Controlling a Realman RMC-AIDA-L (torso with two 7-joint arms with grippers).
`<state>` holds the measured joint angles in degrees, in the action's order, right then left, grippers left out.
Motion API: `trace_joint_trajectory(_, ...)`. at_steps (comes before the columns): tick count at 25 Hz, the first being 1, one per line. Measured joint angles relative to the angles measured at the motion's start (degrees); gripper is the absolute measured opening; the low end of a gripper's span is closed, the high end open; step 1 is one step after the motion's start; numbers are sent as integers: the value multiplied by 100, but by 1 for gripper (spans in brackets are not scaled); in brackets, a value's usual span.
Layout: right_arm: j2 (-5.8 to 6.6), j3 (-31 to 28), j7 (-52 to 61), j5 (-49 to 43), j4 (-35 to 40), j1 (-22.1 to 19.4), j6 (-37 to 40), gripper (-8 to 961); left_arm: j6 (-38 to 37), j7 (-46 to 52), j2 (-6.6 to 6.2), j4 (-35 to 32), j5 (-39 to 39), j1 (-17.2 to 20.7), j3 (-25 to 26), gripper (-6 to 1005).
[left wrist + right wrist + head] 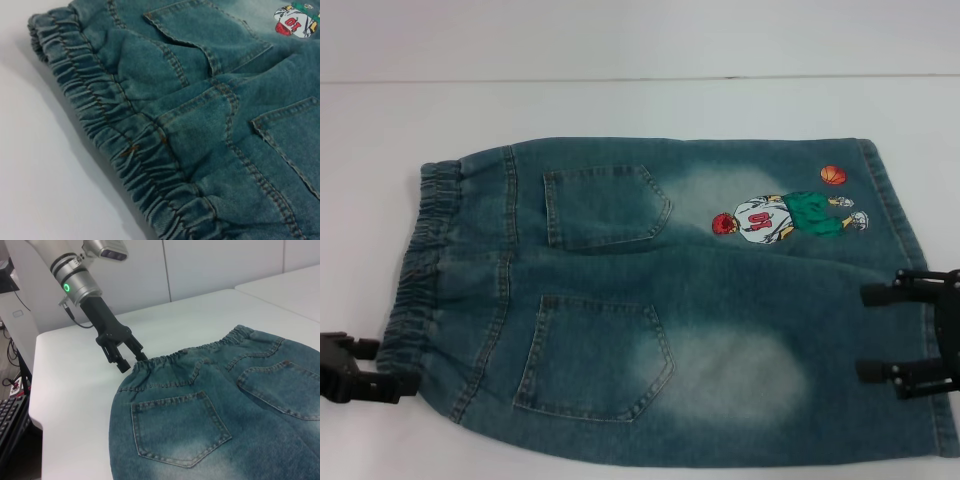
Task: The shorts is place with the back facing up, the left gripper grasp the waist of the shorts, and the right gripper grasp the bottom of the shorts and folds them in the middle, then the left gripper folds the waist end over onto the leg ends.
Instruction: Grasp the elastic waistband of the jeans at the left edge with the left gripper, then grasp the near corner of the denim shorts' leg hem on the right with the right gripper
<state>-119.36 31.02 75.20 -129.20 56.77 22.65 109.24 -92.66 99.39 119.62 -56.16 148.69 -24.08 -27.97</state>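
Observation:
The denim shorts [650, 300] lie flat, back up, with two patch pockets showing. The ruffled waist [425, 250] is at the left and the stitched leg hems [898, 215] at the right, near the cartoon player [785, 215] and orange ball [833, 175]. My left gripper [392, 366] is open at the near corner of the waist, one finger on either side of the band's edge; the right wrist view shows the left gripper [131, 361] at that corner. My right gripper [876, 332] is open over the near leg's hem. The left wrist view shows the waist [100, 115] up close, with the pockets and part of the player.
The shorts rest on a white table [620, 105] with a wall behind it. In the right wrist view the table's edge [37, 405] drops off behind the left arm, with a keyboard [10, 415] below. The shorts' near edge lies close to the table front.

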Motion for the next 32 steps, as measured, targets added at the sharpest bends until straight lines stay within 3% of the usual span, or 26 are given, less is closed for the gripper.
trace_joint_trajectory(12, 0, 0, 45, 14, 0, 12, -65, 924, 52, 35, 9, -9, 0, -74, -151, 859)
trace_joint_trajectory(18, 0, -3, 56, 9, -3, 4, -79, 925, 187, 66, 0, -41, -25, -104, -126, 637)
trace_joint_trajectory(28, 4, -181, 56, 21, -86, -22, -5, 921, 266, 73, 0, -13, -14, -142, -178, 162)
trace_joint_trajectory(32, 10, -243, 90, 26, -88, -38, 83, 919, 219, 81, 0, -3, -10, -147, -196, 113)
